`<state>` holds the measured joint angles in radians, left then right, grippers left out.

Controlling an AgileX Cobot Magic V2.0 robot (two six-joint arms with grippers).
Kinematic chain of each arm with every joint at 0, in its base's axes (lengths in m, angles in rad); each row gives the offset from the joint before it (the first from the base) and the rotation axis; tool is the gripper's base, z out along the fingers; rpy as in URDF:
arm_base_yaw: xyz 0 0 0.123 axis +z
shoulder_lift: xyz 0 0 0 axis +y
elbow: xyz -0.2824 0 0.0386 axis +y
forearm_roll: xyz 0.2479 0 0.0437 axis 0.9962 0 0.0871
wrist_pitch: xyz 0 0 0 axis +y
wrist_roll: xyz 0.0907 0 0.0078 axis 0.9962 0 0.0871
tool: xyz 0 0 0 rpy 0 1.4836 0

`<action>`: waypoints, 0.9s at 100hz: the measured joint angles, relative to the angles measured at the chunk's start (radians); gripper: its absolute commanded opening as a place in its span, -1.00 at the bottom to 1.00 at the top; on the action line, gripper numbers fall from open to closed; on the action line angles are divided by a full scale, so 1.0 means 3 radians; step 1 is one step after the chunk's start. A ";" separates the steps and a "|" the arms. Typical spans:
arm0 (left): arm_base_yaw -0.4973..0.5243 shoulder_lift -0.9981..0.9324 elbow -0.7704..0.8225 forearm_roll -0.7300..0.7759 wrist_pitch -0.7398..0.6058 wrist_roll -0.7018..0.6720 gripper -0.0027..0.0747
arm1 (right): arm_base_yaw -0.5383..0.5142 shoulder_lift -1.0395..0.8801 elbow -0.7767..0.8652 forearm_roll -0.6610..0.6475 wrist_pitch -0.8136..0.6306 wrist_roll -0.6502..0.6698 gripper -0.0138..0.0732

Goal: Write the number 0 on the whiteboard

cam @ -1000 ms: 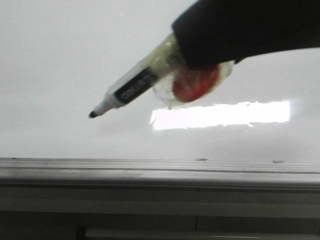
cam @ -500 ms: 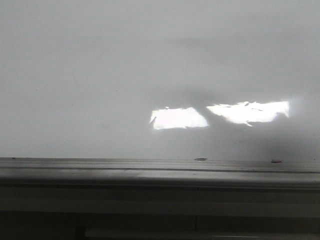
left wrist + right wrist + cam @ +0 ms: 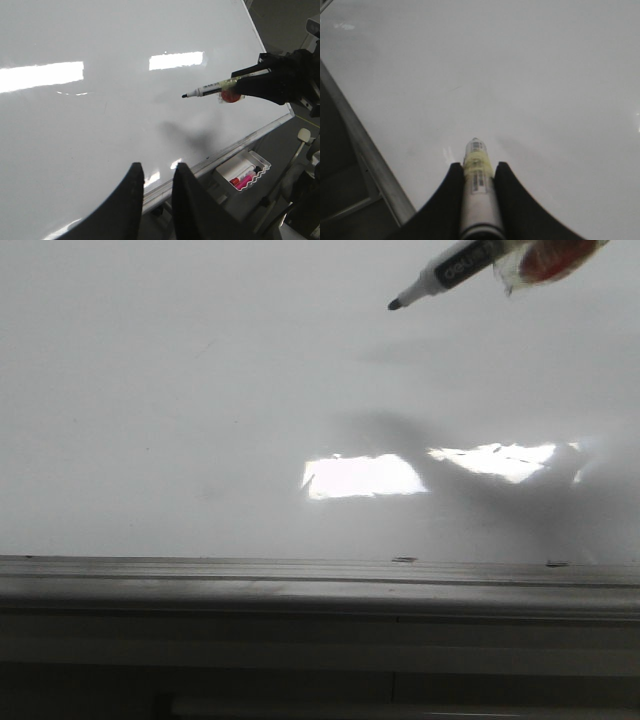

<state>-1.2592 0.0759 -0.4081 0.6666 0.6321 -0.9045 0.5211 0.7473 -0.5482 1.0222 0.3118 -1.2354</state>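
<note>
The whiteboard (image 3: pixel 150 390) is glossy white with glare patches, and no number 0 shows on it in any view. My right gripper (image 3: pixel 476 166) is shut on a black-tipped marker (image 3: pixel 475 149) wrapped in yellowish tape. In the front view the marker (image 3: pixel 455 265) hangs at the top right, tip pointing down-left, above the board. The left wrist view shows the right gripper (image 3: pixel 270 82), the marker (image 3: pixel 210 90) and its shadow on the board (image 3: pixel 100 115). My left gripper (image 3: pixel 157 167) is empty, its jaws a little apart, over the board's near edge.
A grey metal frame rail (image 3: pixel 300 585) runs along the board's near edge. A white tray (image 3: pixel 250 165) holding red and pink markers hangs below the rail at the right. A red blob (image 3: pixel 230 96) sits under the held marker.
A second ago the marker was left of the middle of the front view. It then left the view, and now it shows at the top right, farther off.
</note>
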 measured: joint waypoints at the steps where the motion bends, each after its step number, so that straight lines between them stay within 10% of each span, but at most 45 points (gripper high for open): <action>1: 0.0000 0.0000 0.0000 0.0000 0.0000 0.0000 -0.64 | 0.0000 0.0000 0.0000 0.0000 0.0012 0.0000 -0.79; 90: 0.0000 0.0000 0.0000 0.0000 0.0000 0.0000 -0.64 | -0.0005 -0.0107 -0.0015 -0.0366 0.0812 0.0000 -0.79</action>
<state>-1.2592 0.0759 -0.4081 0.6666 0.6321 -0.9045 0.5195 0.7151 -0.5526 0.9123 0.5556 -1.2354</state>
